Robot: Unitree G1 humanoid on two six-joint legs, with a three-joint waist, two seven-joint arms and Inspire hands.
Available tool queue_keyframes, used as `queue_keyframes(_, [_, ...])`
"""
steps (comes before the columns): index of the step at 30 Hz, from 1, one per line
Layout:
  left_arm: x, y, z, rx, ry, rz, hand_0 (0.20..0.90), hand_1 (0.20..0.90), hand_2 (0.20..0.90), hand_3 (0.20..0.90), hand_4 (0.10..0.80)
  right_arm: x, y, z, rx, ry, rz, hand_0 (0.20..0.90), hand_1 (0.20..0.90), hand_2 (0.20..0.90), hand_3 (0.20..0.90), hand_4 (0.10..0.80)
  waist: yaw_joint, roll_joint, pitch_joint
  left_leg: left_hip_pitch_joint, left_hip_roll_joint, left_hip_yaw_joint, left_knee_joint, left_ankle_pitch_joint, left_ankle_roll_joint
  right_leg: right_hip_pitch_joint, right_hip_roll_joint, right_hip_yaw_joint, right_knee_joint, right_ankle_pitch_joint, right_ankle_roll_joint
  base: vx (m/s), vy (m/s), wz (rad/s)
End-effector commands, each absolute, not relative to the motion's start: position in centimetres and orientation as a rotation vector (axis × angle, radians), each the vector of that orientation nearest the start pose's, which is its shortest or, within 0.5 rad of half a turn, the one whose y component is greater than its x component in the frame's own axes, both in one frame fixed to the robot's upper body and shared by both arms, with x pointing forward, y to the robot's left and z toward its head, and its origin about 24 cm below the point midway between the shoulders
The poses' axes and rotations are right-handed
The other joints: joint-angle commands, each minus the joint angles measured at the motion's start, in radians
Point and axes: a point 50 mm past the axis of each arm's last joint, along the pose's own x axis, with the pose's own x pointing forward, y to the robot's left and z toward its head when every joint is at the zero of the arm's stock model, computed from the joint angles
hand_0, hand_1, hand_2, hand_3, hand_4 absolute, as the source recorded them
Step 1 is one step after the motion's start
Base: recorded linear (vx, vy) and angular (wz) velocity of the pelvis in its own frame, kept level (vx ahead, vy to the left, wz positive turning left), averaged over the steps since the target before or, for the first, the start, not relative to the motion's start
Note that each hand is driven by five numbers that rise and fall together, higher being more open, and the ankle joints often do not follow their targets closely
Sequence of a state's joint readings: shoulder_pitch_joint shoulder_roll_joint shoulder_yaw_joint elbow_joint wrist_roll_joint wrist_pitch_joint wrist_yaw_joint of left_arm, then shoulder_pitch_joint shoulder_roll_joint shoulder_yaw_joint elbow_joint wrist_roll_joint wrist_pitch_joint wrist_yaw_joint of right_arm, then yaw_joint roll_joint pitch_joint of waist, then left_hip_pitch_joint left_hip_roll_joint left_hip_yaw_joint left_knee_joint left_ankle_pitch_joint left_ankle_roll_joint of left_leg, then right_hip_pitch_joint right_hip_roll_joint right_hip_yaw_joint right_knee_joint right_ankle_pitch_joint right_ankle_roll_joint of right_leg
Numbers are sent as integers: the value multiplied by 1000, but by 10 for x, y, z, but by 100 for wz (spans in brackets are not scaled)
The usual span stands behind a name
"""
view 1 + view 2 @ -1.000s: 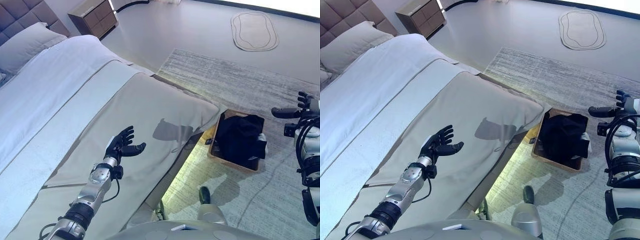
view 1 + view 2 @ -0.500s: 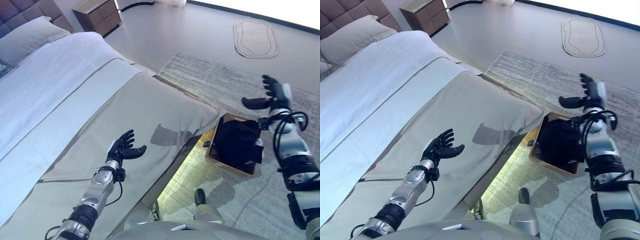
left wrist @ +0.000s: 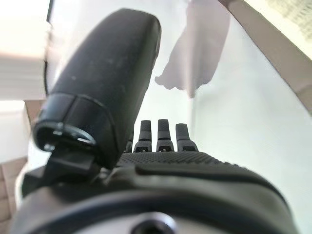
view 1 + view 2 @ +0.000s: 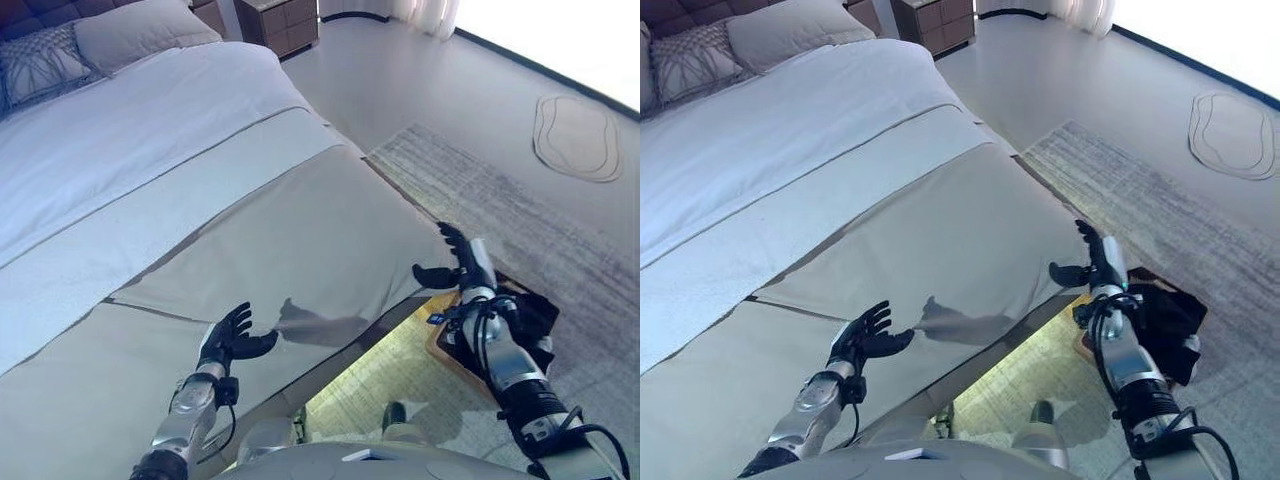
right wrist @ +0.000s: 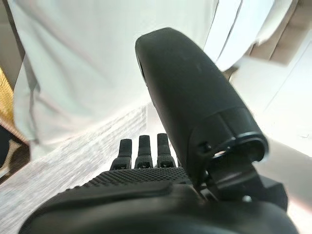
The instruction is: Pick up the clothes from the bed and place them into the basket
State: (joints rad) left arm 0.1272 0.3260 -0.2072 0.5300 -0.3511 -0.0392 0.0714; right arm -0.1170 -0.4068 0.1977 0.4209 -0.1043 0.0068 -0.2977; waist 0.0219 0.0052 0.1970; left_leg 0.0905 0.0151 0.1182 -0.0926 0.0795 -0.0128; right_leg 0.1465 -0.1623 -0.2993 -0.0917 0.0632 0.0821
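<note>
The bed has a beige cover and white sheet with no loose clothes on it. The wooden basket stands on the rug by the bed's corner, holding dark clothes. My left hand is open and empty just above the beige cover near the bed's front edge; its straight fingers show in the left wrist view. My right hand is open and empty in the air at the bed's corner, above the basket's near side; its fingers show straight in the right wrist view.
Pillows lie at the head of the bed. A wooden nightstand stands beyond it. A grey rug covers the floor right of the bed, and a small oval mat lies farther off.
The camera has turned toward the bed. My right hand has swung left from beyond the basket to the bed's corner. My left hand has stayed open over the cover.
</note>
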Motion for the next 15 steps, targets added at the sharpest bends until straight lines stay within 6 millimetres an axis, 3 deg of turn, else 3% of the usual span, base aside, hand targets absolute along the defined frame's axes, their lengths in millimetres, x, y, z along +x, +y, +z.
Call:
queue_keyframes(1, [198,224,-70,63,514,84,900,900,900,900,800,277,-216,25,-668,20,-113,900,900,900,900,800,18,17,-81,35,8,84,5,-104,2,-33,19,-12,79,-57,27,10,19,11])
queue_keyframes(8, [205,213,-70,33,526,54,900,900,900,900,800,269,-194,6,-668,69,-8,900,900,900,900,800,32,6,-80,28,14,62,5,-99,5,-34,17,-27,118,-82,26,-9,14,9])
queue_keyframes(15, [199,216,-73,54,539,13,900,900,900,900,800,264,-188,2,-659,74,14,900,900,900,900,800,46,0,-64,33,17,51,12,-99,4,-24,10,-34,131,-89,30,-21,-6,8])
